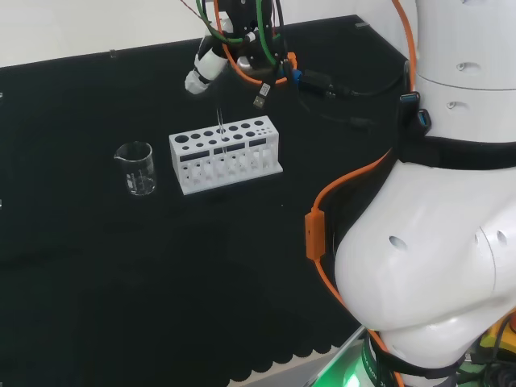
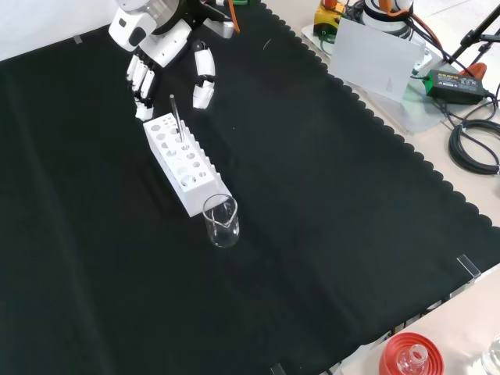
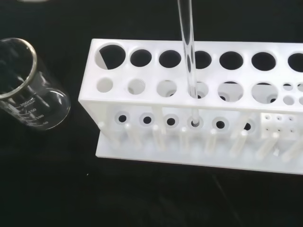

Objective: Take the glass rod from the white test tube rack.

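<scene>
A white rack (image 3: 189, 101), a clear glass rod (image 3: 187, 42) and beaker (image 3: 28, 85) are seen on black cloth (image 2: 328, 195).

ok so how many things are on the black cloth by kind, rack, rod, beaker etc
white test tube rack: 1
glass rod, standing in a hole of the rack: 1
clear glass beaker, beside the rack: 1
total: 3
The hand hangs above the rack, apart from the rod, and is not counted.
</scene>
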